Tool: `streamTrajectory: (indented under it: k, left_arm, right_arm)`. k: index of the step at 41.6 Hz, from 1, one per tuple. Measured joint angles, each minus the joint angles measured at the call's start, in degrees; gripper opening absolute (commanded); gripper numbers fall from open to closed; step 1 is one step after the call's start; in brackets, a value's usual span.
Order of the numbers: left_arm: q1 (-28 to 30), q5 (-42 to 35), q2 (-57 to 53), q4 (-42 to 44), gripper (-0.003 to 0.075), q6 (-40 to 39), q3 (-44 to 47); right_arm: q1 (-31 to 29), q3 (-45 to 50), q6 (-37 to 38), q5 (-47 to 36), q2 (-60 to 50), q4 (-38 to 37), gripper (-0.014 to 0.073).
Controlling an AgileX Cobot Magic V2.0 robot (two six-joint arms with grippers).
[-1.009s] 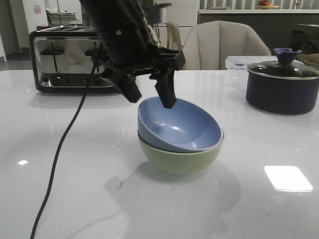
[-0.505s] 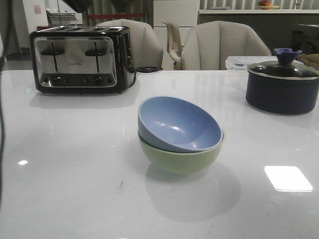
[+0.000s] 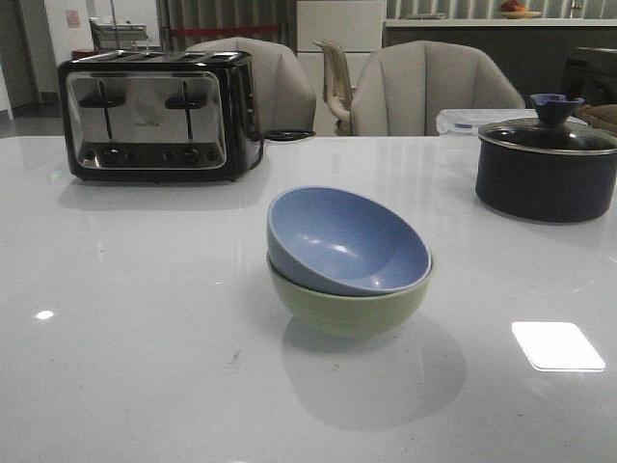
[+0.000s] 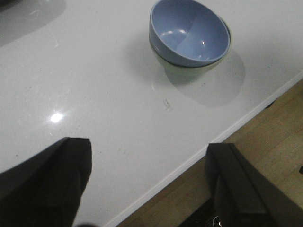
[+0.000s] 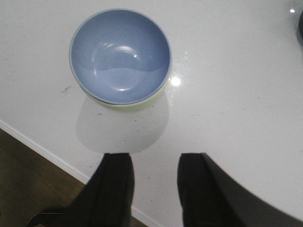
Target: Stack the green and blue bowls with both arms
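The dusty blue bowl [image 3: 347, 239] sits tilted inside the pale green bowl [image 3: 347, 309] at the middle of the white table. The stack also shows in the left wrist view, blue bowl [image 4: 189, 33] over green bowl [image 4: 189, 71], and in the right wrist view, blue bowl [image 5: 120, 54] over green bowl [image 5: 124, 105]. My left gripper [image 4: 149, 146] is open and empty, high above the table's near edge, away from the bowls. My right gripper [image 5: 155, 158] is open and empty, above the table, short of the bowls. Neither arm shows in the front view.
A black-and-steel toaster [image 3: 154, 114] stands at the back left. A dark lidded pot [image 3: 546, 166] stands at the back right. Chairs [image 3: 429, 87] stand behind the table. The table's near edge [image 4: 199, 158] with wooden floor [image 4: 265, 127] beyond shows in the wrist views.
The left arm, whose open fingers stood at the blue bowl's far rim a second ago, has pulled up and out of the front view. The bowls have stayed stacked and still.
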Motion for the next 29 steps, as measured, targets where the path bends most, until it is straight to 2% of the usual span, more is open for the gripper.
streamTrajectory:
  k: [4, 13, 17, 29]
  left_arm:
    - [0.00, -0.84, -4.52, 0.00, 0.0482, 0.00, 3.65]
    - [0.00, -1.45, -8.16, 0.18, 0.0218, 0.00, 6.35]
    - [0.00, -1.52, -8.24, 0.18, 0.0106, 0.00, 6.35]
    - [0.00, -1.81, -8.24, 0.18, 0.0101, 0.00, 6.35]
  right_arm:
    - [0.00, 0.00, 0.00, 0.00, 0.00, 0.00, 0.0283]
    - [0.00, 0.00, -0.04, 0.59, 0.00, 0.00, 0.0037]
    - [0.00, 0.00, -0.04, 0.85, 0.00, 0.00, 0.0036]
    - [0.00, 0.00, -0.04, 1.39, 0.00, 0.00, 0.0034]
